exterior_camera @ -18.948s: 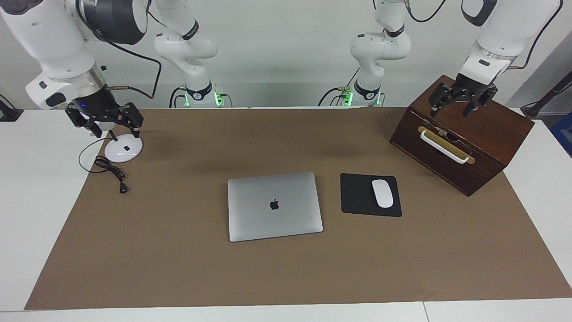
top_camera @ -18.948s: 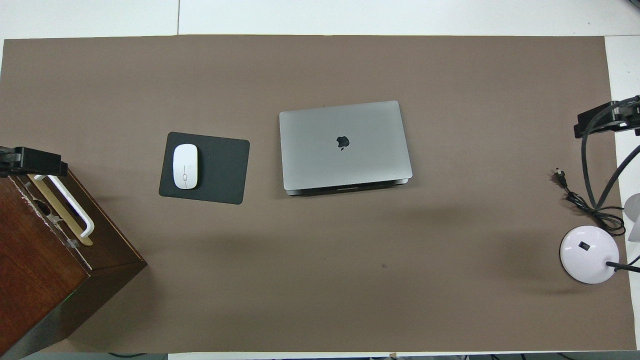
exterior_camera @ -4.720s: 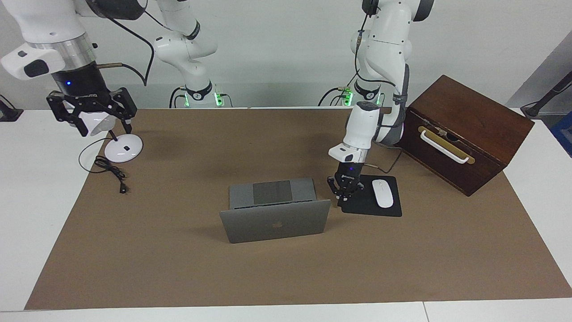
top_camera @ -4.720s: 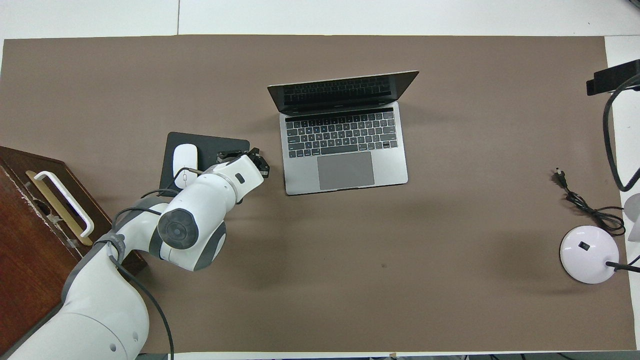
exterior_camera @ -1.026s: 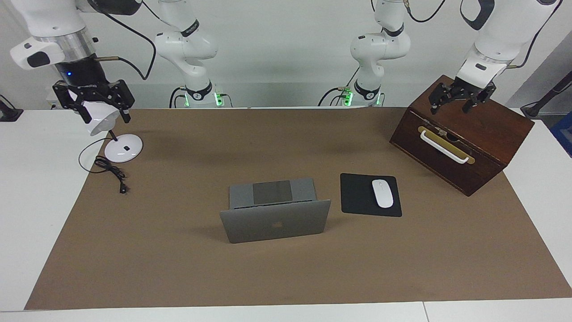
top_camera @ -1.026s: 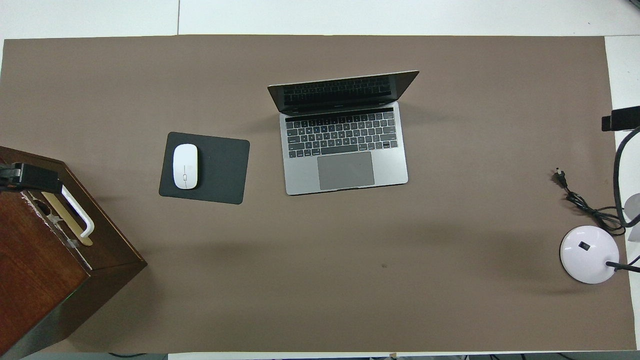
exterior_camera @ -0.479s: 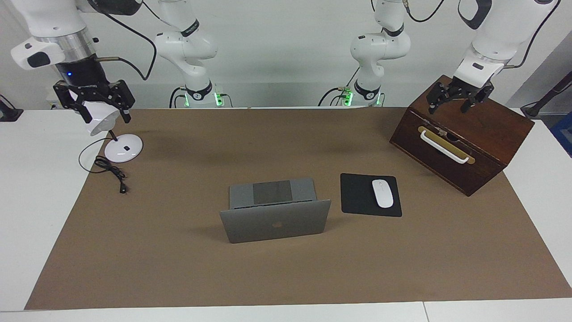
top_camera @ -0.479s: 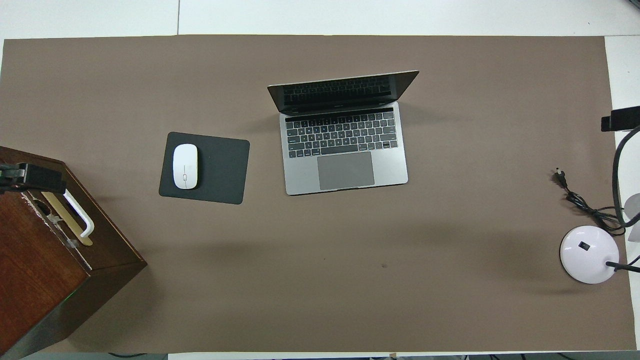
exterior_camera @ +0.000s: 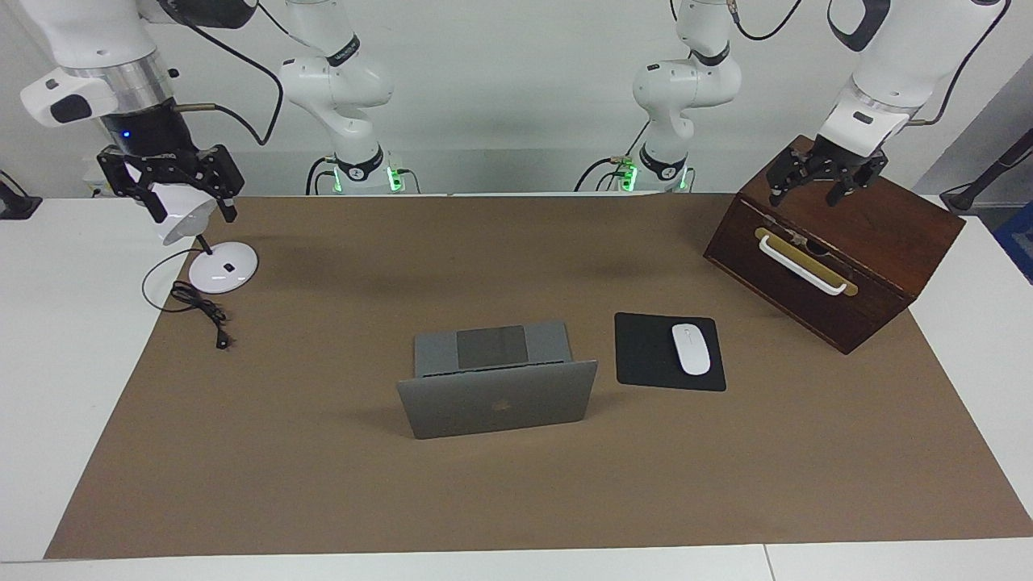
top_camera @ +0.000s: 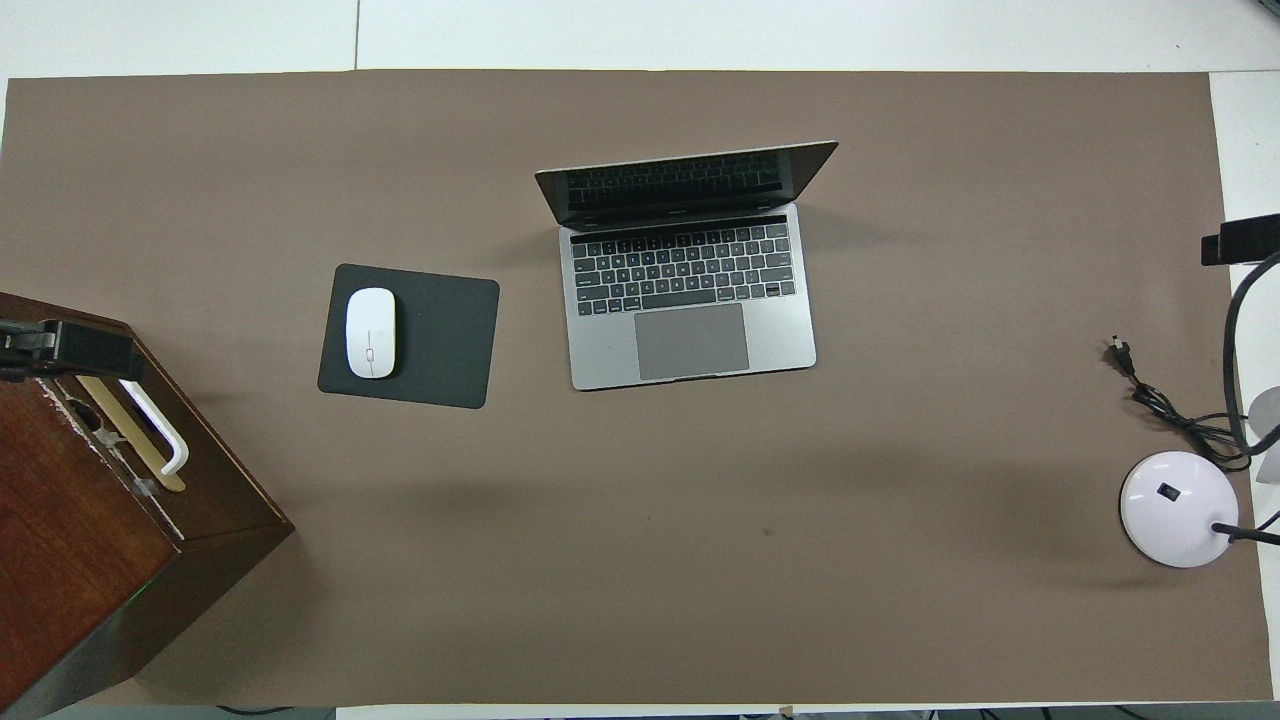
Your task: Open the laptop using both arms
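The silver-grey laptop [exterior_camera: 496, 399] [top_camera: 690, 310] stands open in the middle of the brown mat, its lid upright and its keyboard deck and trackpad facing the robots. Both arms are raised and well away from it. My left gripper [exterior_camera: 809, 187] hangs open over the top of the wooden box, holding nothing. My right gripper [exterior_camera: 191, 211] hangs open over the desk lamp at the right arm's end of the table, also holding nothing.
A black mouse pad [exterior_camera: 646, 355] with a white mouse [exterior_camera: 691, 349] lies beside the laptop, toward the left arm's end. A dark wooden box [exterior_camera: 839, 250] with a white handle stands at that end. A white lamp base [exterior_camera: 223, 268] and a black cable [exterior_camera: 202, 311] lie at the right arm's end.
My left gripper has drifted slightly down over the wooden box. The laptop has been opened, and the right arm has risen a little.
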`<state>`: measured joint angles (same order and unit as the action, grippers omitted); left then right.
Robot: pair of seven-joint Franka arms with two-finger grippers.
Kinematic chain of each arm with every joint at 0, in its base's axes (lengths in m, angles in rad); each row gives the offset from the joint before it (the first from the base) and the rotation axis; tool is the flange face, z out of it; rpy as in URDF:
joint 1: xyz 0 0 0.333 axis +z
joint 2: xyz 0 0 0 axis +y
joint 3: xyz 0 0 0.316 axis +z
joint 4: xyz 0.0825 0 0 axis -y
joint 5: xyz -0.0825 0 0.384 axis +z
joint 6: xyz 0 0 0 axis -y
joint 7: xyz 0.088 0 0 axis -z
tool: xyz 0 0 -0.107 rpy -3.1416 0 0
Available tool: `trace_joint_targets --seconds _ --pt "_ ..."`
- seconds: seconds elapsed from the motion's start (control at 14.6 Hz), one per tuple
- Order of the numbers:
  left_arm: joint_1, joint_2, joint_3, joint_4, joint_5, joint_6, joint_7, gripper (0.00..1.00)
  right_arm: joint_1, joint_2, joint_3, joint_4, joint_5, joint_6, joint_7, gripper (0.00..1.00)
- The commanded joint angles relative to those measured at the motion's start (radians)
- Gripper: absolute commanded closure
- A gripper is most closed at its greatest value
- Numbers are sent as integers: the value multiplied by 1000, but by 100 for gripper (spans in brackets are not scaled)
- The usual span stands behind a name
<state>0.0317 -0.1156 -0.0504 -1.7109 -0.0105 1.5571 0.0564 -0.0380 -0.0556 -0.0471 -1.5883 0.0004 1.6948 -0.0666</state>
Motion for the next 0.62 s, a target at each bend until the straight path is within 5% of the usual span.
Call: trace_joint_targets --seconds 0.0,0.55 --pt "-4 -24 7 -27 -25 31 13 0 -20 -26 18 -25 -20 -30 16 4" --pt "-3 -24 10 -27 -40 29 13 0 -20 -33 18 -25 -14 -136 30 4"
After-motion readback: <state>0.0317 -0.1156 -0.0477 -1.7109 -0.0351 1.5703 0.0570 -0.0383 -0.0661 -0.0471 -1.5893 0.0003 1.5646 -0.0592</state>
